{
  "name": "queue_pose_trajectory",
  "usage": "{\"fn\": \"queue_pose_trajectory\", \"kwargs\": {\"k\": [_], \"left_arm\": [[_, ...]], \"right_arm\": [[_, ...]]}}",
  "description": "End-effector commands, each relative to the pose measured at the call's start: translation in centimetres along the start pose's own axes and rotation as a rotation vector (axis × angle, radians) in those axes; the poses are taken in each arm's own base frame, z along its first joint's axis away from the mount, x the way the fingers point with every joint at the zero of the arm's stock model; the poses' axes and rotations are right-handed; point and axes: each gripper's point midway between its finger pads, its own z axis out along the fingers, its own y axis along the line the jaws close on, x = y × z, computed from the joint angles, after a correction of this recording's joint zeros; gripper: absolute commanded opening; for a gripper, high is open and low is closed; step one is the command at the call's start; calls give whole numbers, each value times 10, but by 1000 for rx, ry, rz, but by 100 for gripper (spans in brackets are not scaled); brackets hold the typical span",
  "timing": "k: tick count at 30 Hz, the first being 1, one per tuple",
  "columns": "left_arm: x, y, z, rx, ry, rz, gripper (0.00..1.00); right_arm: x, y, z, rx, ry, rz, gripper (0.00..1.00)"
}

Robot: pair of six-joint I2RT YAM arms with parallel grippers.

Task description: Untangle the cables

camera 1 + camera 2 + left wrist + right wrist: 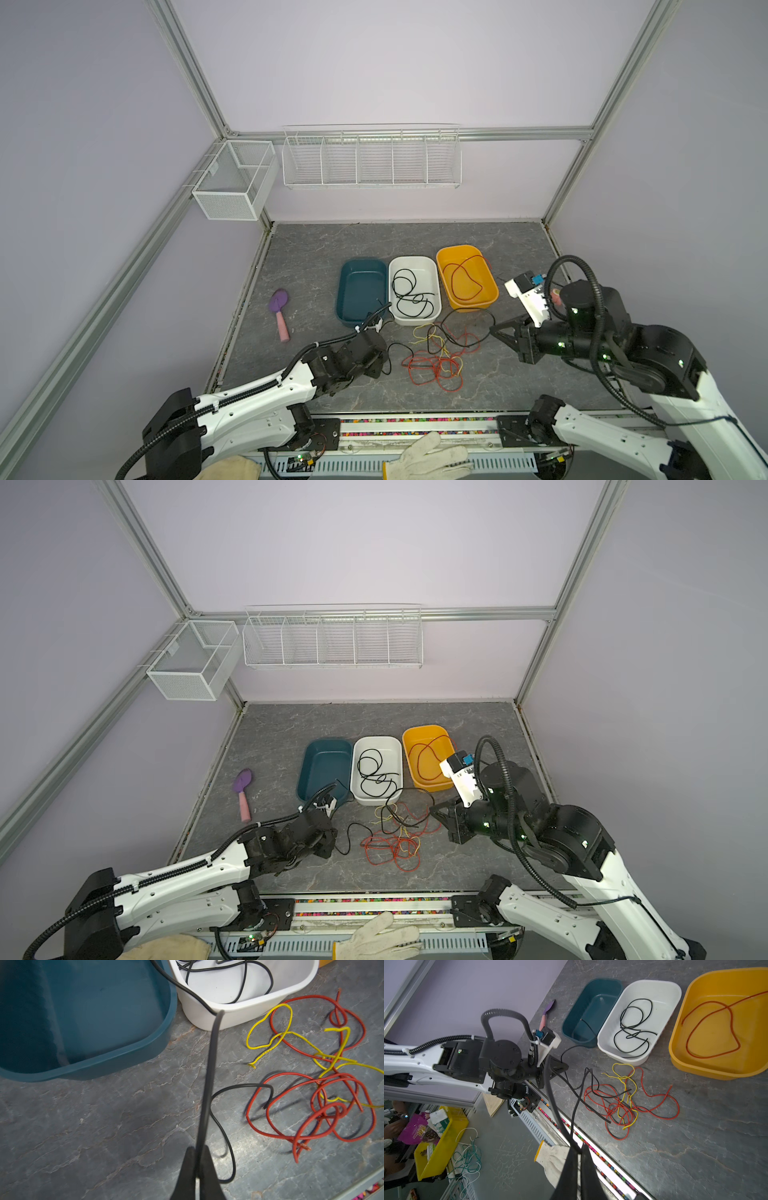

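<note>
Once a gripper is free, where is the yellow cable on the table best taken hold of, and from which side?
I would grip the yellow cable near its free end, coming down from above on the teal bin's side. That end lies alone on bare table; the rest crosses the red cables.

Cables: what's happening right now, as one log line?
left gripper: shut on black cable | right gripper: shut on black strand | red-yellow tangle: on table

The left wrist view crops the yellow cable (pixel 290 1020) and teal bin (pixel 124 1057).
</note>
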Motion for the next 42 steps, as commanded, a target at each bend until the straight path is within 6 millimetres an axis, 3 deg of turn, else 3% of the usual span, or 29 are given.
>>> {"fn": "queue_pose_trajectory", "kwargs": {"k": [1, 4, 10, 21, 34, 42], "left_arm": [[-4, -6, -1, 47, -30, -38, 0], [-5, -4, -2, 44, -39, -39, 0], [-3, -7, -2, 59, -36, -32, 0], [1, -14, 0, 101, -24, -11, 0], [-1, -19, -14, 167, -86, -7, 0], [-3, -17, -21, 187, -121, -12, 0]], "right_arm": [[-29, 5, 3, 8, -78, -20, 6], [-45, 6, 10, 26, -98, -39, 7], [-69, 2, 43, 85, -68, -67, 7], [-108, -16, 90, 186, -11, -76, 7], [-125, -57, 156, 191, 47, 50, 7], [-114, -84, 202, 205, 127, 116, 7]]}}
